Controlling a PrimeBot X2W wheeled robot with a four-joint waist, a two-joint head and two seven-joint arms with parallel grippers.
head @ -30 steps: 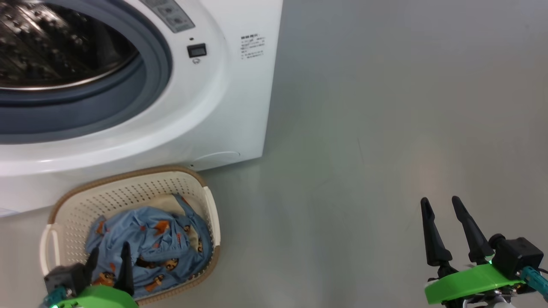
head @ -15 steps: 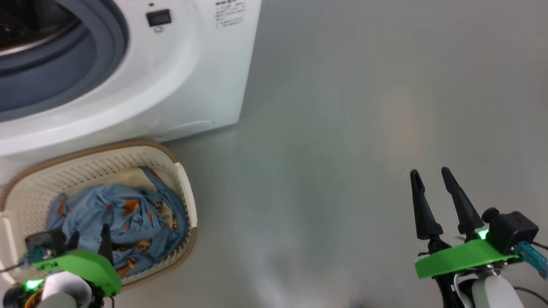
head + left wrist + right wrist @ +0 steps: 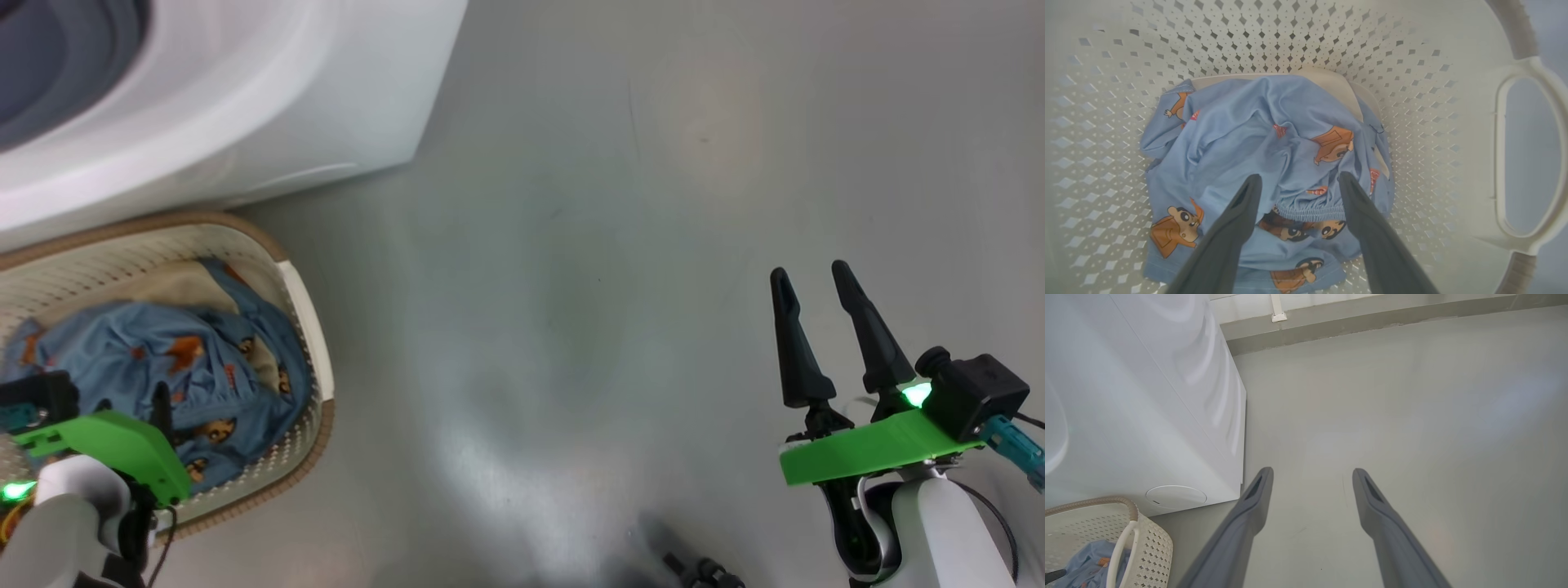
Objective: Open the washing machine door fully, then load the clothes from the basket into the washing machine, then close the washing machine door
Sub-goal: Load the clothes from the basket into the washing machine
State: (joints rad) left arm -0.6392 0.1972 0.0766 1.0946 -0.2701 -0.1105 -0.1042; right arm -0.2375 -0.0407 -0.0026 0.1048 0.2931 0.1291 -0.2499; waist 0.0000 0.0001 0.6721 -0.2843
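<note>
Clothes (image 3: 1265,139) lie just beneath our left gripper (image 3: 1299,176), jaws apart, inside the basket (image 3: 1453,122) beside the washing machine (image 3: 245,106). Our right gripper (image 3: 808,282), likewise apart, hangs over the floor (image 3: 571,245). Our head and both grippers have dipped since; we judge the grab comes next.

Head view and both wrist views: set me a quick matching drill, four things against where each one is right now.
Things
1. clothes
2. basket
3. left gripper
4. right gripper

Places
a. jaws open, pointing down at the clothes
b. jaws open, over bare floor
c. heaped inside the basket
d. on the floor by the washer

Pairs: 1-c, 2-d, 3-a, 4-b
</note>
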